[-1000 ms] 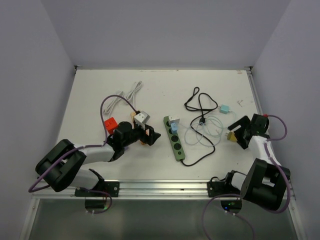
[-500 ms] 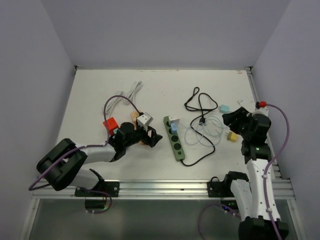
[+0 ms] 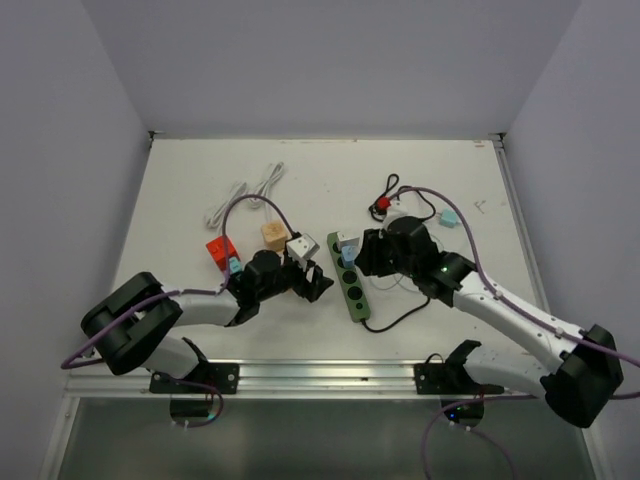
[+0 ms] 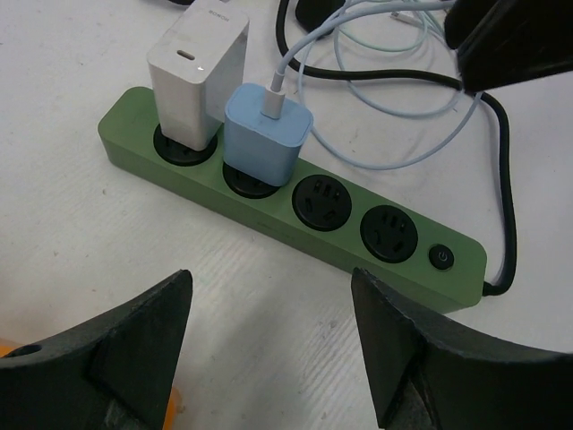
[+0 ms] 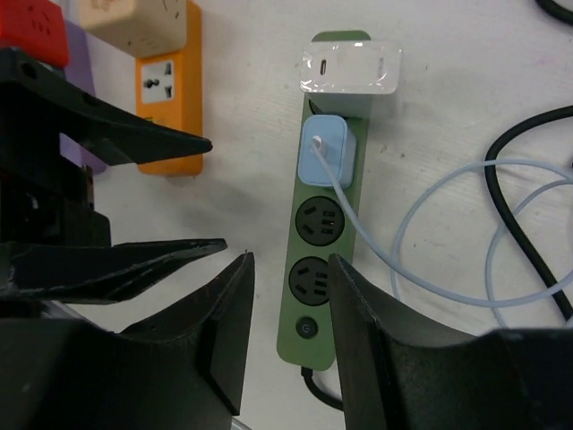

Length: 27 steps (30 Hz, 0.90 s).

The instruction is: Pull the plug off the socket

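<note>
A green socket strip (image 3: pixel 353 287) lies mid-table, with a white charger (image 3: pixel 347 238) in its far socket and a blue plug (image 3: pixel 349 257) with a pale cable beside it. In the left wrist view the strip (image 4: pixel 358 255) runs across, white charger (image 4: pixel 197 72) and blue plug (image 4: pixel 266 134) upright in it. My left gripper (image 4: pixel 269 296) is open over bare table just short of the strip. My right gripper (image 5: pixel 291 269) hovers above the strip (image 5: pixel 309 296), jaws narrowly apart and empty, the blue plug (image 5: pixel 327 152) ahead of them.
An orange adapter (image 5: pixel 167 90), a red cube (image 3: pixel 220 248) and a beige cube (image 3: pixel 274 235) sit left of the strip. A white cable (image 3: pixel 245 195) lies at the back left. Black and pale cables (image 3: pixel 400 210) and a teal plug (image 3: pixel 449 219) lie to the right.
My right arm has swung from the table's right edge to above the strip, and its jaws have narrowed. The left gripper has crept right toward the strip.
</note>
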Each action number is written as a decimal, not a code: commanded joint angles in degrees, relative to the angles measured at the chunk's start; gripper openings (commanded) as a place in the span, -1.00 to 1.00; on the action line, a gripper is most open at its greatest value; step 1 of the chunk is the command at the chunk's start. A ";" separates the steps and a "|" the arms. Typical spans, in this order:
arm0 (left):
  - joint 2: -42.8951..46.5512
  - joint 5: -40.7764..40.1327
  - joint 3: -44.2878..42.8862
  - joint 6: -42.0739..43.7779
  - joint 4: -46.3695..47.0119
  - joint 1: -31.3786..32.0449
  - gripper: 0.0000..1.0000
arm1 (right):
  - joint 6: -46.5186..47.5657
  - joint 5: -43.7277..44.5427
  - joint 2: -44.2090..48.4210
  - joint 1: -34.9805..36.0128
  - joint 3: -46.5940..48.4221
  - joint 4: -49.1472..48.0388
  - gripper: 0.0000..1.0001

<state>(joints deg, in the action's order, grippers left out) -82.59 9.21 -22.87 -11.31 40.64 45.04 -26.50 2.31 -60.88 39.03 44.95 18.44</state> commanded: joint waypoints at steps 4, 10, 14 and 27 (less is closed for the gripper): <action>1.64 -1.39 2.92 2.17 9.44 3.47 0.49 | 2.42 12.54 -5.55 4.91 4.44 -1.39 -0.10; 0.76 -1.30 6.44 2.43 18.57 7.61 0.46 | 4.88 16.06 -13.64 7.46 8.84 -0.32 0.06; -2.31 -2.36 6.44 3.40 24.91 9.98 0.49 | 4.71 20.10 -19.17 9.49 11.29 -0.16 0.08; -17.77 -3.59 -0.06 10.87 40.21 15.08 0.53 | 2.77 25.11 -28.76 10.63 14.11 -2.35 0.08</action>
<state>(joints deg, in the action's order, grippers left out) -97.56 6.55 -21.15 -3.77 69.34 59.86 -23.11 24.51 -88.62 49.60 56.16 18.39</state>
